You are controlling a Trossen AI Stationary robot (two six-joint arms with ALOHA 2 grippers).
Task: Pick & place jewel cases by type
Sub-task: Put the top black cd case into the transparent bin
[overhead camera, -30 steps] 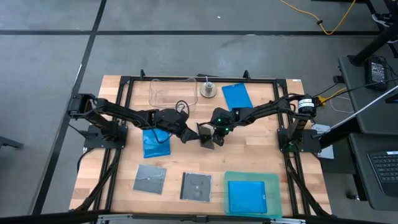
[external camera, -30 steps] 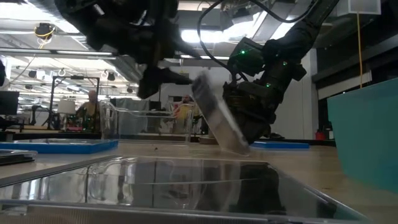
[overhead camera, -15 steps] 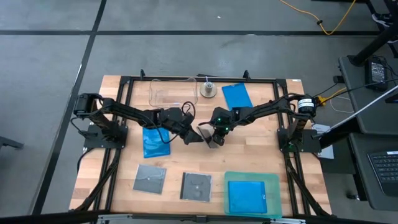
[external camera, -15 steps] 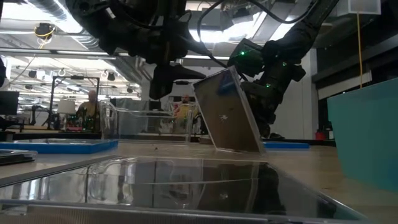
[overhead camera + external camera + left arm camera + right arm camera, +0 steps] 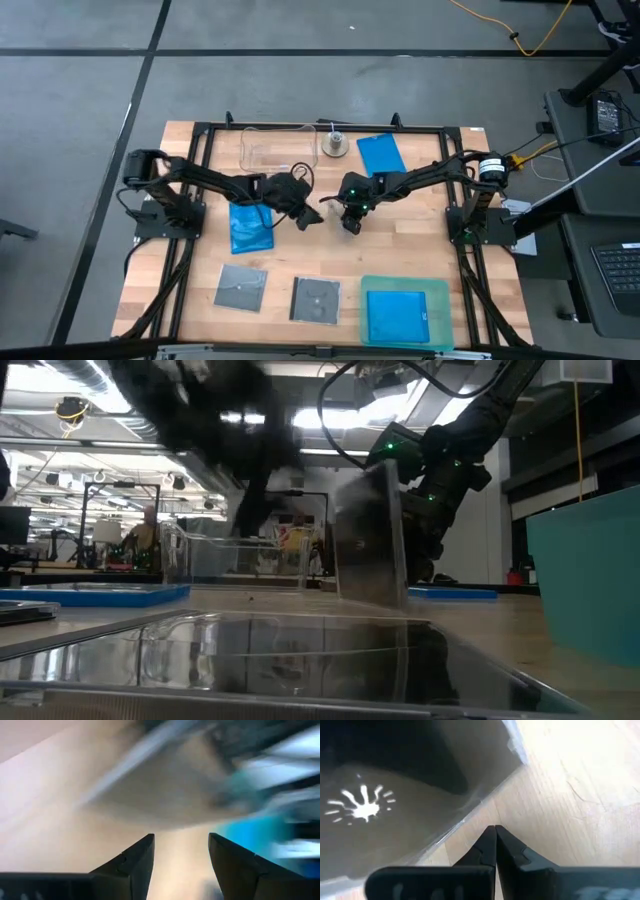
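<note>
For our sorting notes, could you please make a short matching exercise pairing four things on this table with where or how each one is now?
Things:
1. right gripper
2. left gripper
3. grey case between the arms
4. blue case at the near edge

States:
a. lying in the teal tray
b. fingers open
c. standing on edge on the table
d. fingers shut

Pairs: 1-d, 2-b, 3-c, 4-a

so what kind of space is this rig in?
Looks like an open lab or workshop floor, probably robotics. The table stands on bare grey concrete, a yellow cable trails across it, a laptop desk sits alongside, and the low view shows more workbenches under exposed ceiling lights.
</note>
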